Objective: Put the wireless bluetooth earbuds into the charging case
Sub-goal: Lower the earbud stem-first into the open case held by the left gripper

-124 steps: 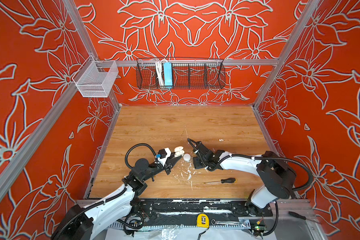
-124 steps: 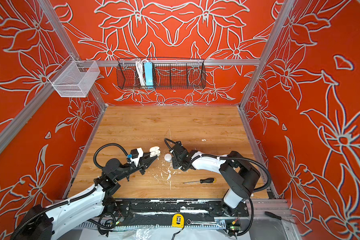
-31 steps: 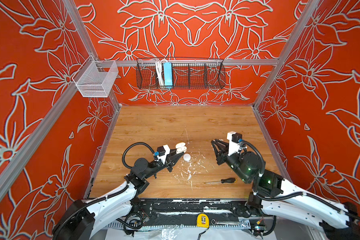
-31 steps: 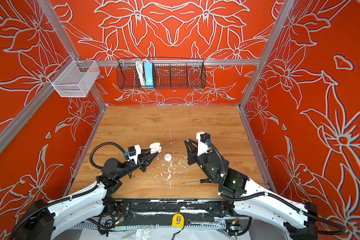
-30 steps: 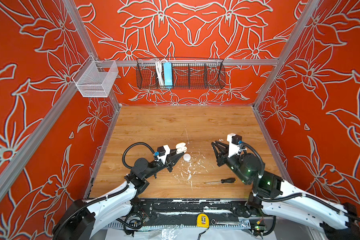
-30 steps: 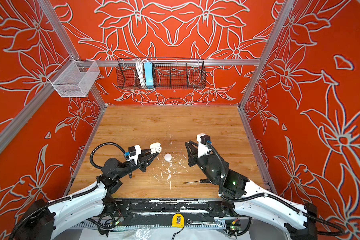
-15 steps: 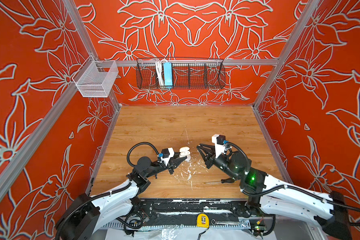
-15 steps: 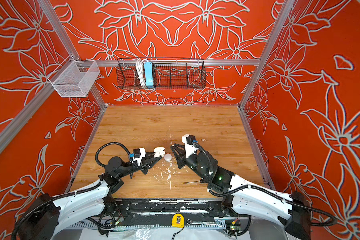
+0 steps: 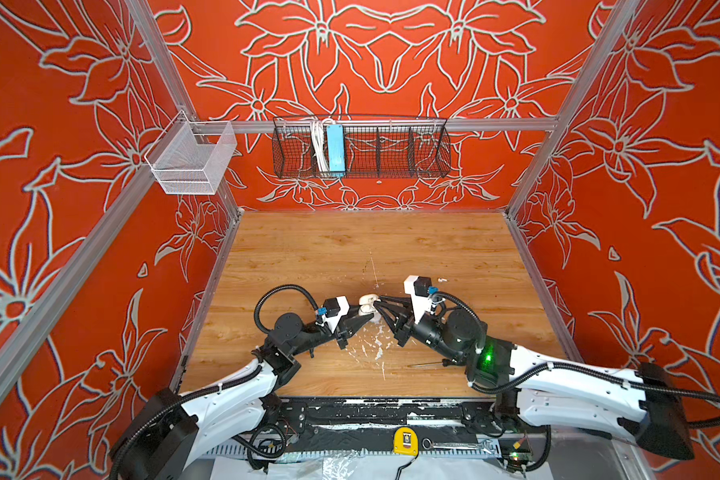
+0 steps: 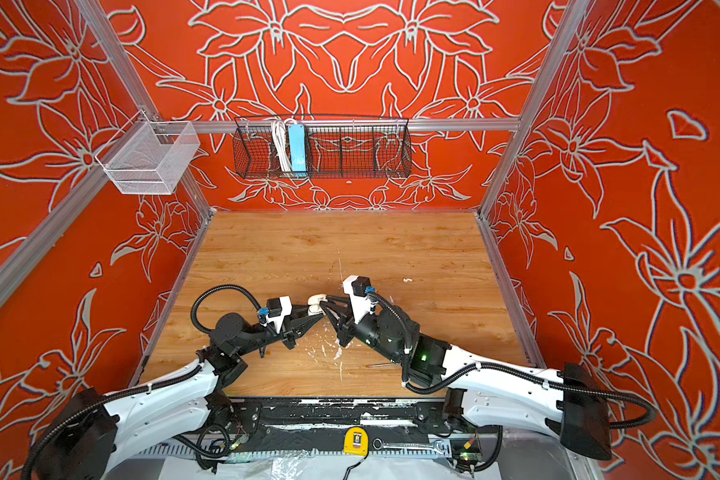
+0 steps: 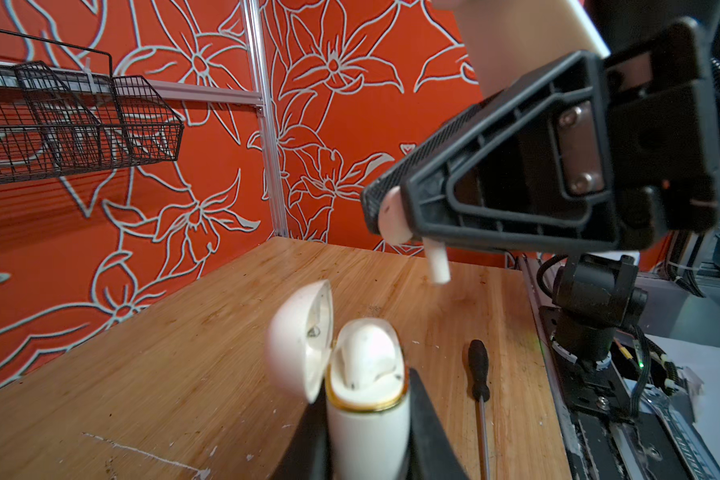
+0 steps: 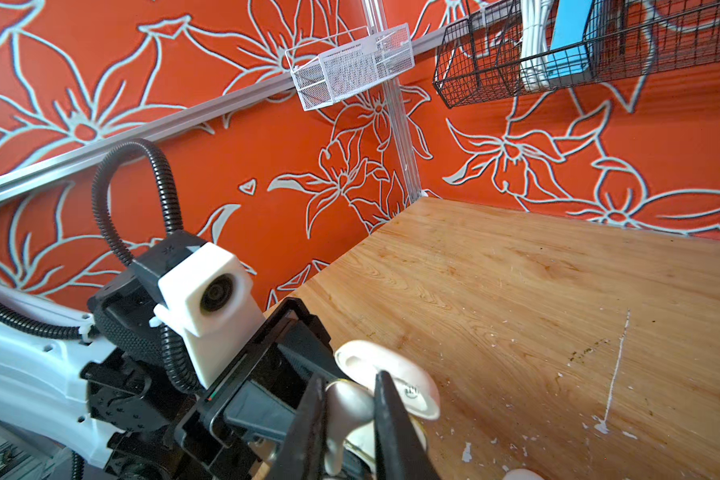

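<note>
Left gripper (image 11: 366, 415) is clamped on the charging case (image 11: 366, 440), with black fingers on both sides of the case body. The case is upright and lifted off the wooden table (image 9: 350, 249), and its lid (image 11: 300, 340) is hinged open to one side. A white rounded shape sits in the case mouth. It may be a seated bud, but I can't confirm that from the left wrist view. Right gripper (image 11: 385, 199) is pinched on one earbud (image 11: 393, 224): head between the fingertips, stem hanging down below them. In the left wrist view the bud is above and beyond the open case, with clear air between them, so it isn't in a slot. From the right wrist view, the same earbud (image 12: 346, 409) sits between the right gripper (image 12: 348, 399) tips, just beside the open lid (image 12: 391, 382), with the left arm's wrist camera (image 12: 208, 295) facing it. In both top views the two tips nearly meet at front-centre of the table: left gripper (image 9: 364, 313) (image 10: 319, 316), right gripper (image 9: 377, 305) (image 10: 326, 303), and the case (image 9: 366, 300) (image 10: 316, 300) right at the junction. The bud itself is too small to resolve there. The screwdriver (image 11: 479, 374) lies flat on the table on the right arm's side, and only its shaft shows in a top view (image 9: 427, 365). There are white paint flecks (image 9: 375, 345) on the wood below the tips. A small white bit (image 9: 441, 279) lies further back, well apart, and I can't tell what it is.
</note>
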Robot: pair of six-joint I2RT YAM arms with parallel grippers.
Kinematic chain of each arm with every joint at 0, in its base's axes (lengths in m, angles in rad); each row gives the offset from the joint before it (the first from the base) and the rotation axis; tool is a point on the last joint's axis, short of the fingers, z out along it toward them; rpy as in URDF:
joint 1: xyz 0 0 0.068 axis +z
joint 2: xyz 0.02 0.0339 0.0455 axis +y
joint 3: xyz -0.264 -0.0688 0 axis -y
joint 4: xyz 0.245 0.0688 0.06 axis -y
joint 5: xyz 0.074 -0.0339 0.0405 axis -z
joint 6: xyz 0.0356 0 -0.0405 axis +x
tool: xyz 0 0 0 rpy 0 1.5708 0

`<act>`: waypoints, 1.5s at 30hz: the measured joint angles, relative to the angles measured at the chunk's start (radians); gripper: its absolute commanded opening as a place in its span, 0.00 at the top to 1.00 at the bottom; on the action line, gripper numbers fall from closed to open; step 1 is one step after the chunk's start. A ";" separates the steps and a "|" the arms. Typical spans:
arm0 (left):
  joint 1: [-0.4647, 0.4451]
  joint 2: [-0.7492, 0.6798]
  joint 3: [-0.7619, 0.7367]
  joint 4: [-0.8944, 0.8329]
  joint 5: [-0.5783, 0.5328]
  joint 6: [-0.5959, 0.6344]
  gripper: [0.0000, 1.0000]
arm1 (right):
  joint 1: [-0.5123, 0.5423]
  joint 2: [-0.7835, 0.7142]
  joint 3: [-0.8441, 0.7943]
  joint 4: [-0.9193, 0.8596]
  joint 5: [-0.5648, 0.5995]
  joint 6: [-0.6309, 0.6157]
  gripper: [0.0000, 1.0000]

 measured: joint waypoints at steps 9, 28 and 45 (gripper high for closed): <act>-0.003 -0.054 0.000 -0.028 0.005 0.015 1.00 | 0.000 0.028 -0.018 0.113 0.027 -0.003 0.98; -0.021 -0.144 0.000 -0.053 0.027 0.074 1.00 | 0.019 0.031 -0.100 0.280 -0.008 -0.040 0.98; -0.035 -0.182 -0.012 -0.051 0.060 0.121 1.00 | 0.053 0.031 -0.113 0.341 -0.001 -0.074 0.99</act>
